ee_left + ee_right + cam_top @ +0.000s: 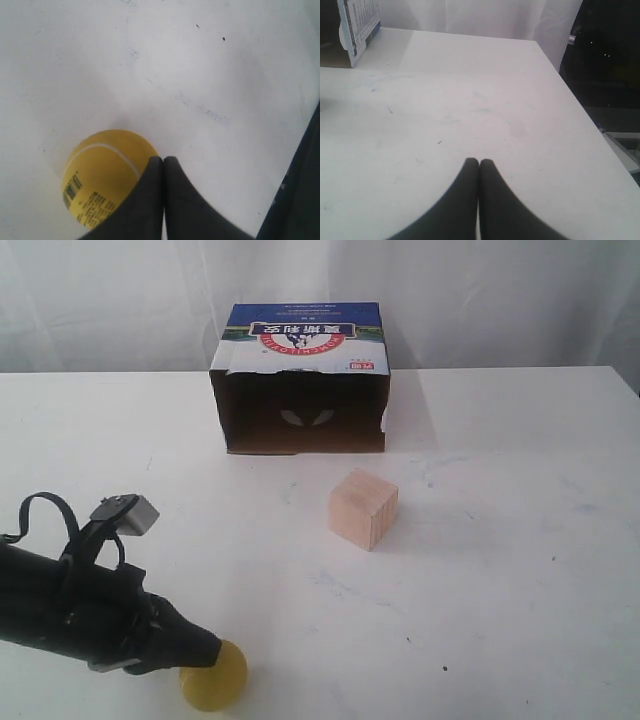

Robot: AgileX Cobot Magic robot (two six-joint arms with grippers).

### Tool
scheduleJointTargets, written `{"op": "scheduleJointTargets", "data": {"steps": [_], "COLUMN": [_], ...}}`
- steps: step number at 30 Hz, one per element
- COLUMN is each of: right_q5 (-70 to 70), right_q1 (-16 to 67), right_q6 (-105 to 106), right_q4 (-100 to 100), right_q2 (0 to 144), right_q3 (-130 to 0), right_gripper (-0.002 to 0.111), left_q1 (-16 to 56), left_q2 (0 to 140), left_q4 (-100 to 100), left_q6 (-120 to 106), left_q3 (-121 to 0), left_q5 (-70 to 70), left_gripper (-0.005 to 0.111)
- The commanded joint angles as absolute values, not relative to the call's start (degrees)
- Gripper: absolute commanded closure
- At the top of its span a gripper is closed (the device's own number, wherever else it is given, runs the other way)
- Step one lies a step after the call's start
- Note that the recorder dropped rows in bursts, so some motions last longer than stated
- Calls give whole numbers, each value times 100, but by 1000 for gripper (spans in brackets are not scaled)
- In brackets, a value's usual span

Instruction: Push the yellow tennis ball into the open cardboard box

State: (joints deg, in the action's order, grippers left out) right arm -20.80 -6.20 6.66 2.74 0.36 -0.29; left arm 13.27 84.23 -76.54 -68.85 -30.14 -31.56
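The ball sits on the white table at the near edge, left of centre in the exterior view and well apart from the box. Being round, it has no long axis. In the left wrist view the ball shows a pale seam curving over its top, with black print and a small barcode on the side toward the camera. The left gripper reaches in low from the left, its black arm lying close over the table. Its two fingers are pressed together with nothing between them, and the tips lie at the ball's edge, seemingly touching it. Farther back and to the right stands a pale wooden cube, clear of both ball and box and turned so one corner faces the camera. The box stands at the back of the table with its long axis running left to right. Its dark opening faces the near side, toward the ball, and the blue-and-white printed panel lies on top, its red logo upside down from here. The right gripper does not show in the exterior view. Its own camera has it over bare table with the fingers closed tight and empty, and a corner of the box off to one side.
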Motion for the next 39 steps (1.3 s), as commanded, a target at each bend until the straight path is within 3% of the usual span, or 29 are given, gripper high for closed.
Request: {"op": "scheduleJointTargets", "data": {"steps": [1, 13, 26, 39], "right_q5": [-2009, -2009, -2009, -2009], "right_q1": [-641, -641, -641, -641], "right_q6": [652, 652, 652, 652], "right_q4": [284, 284, 284, 284], "right_q2": [0, 0, 0, 0], "right_q3": [0, 0, 0, 0], "right_gripper": [108, 108, 108, 108], "left_q1": [1342, 1342, 1331, 1331], "left_q2": [8510, 8868, 8858, 8704], "left_q4": [-7726, -8542, -8506, -8445], "left_q6": [-6930, -7886, -8054, -7673], "left_q3": [-2977, -3099, -4382, -3309], "left_q5": [-3261, -2741, -2962, -2043], "left_gripper": [107, 107, 107, 107]}}
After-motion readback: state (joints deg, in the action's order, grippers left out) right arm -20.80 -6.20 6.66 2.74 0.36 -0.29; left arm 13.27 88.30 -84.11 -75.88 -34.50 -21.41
